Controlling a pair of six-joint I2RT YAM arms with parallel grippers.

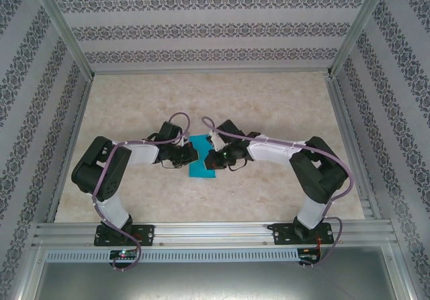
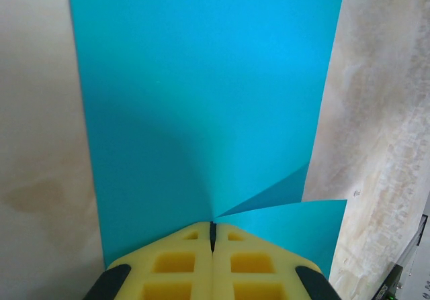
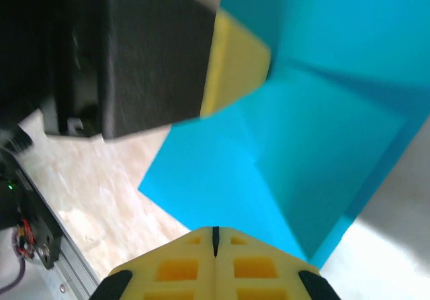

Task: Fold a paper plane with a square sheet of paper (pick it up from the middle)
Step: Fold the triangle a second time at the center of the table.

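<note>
From the top camera I see both arms elbowed inward. The left gripper (image 1: 190, 154) and right gripper (image 1: 213, 159) meet over the square sheet of paper (image 1: 201, 169) in the middle of the table (image 1: 269, 105).

On the left wrist camera, the fingers (image 2: 175, 266) are pressed together, pinching the sheet where a crease runs in.

On the right wrist camera, the fingers (image 3: 255, 273) are closed tight at the sheet's edge, but blur hides whether they actually grip it.

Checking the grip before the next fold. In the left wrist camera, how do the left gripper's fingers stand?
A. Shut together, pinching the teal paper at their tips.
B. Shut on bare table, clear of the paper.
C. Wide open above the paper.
A: the left gripper has its yellow fingers pressed together, and the square sheet of paper puckers into creases right at their seam.
</note>
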